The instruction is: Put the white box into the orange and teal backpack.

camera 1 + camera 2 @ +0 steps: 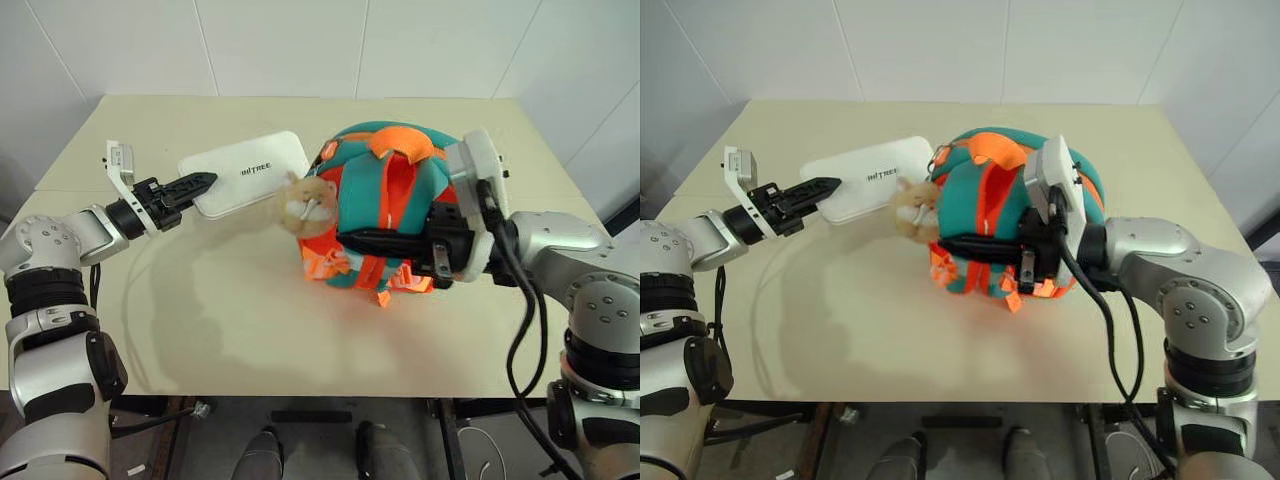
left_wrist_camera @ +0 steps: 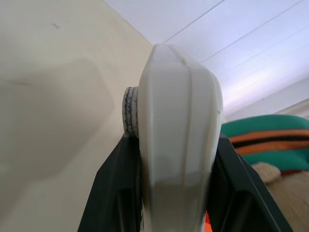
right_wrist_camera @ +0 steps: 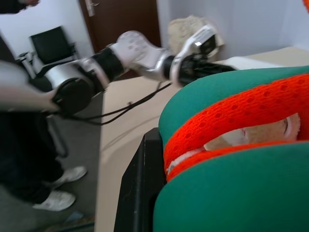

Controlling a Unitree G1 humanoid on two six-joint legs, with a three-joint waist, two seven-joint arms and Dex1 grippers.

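Left eye view: left gripper (image 1: 200,184) pinches the box (image 1: 247,171) by its near edge, lifted beside the backpack (image 1: 392,205) on the table (image 1: 230,320). Right gripper (image 1: 352,238) is clamped on the backpack. Box looks stiff, smooth, probably slippery; backpack's soft and floppy, so hold its opening.

Bright, even light from overhead fills the scene, leaving only soft, faint shadows on the bench (image 1: 250,330) beneath the arms and the backpack (image 1: 385,215). The right wrist view is smeared with motion blur; the left wrist view's close box (image 2: 181,145) is soft, without glare.
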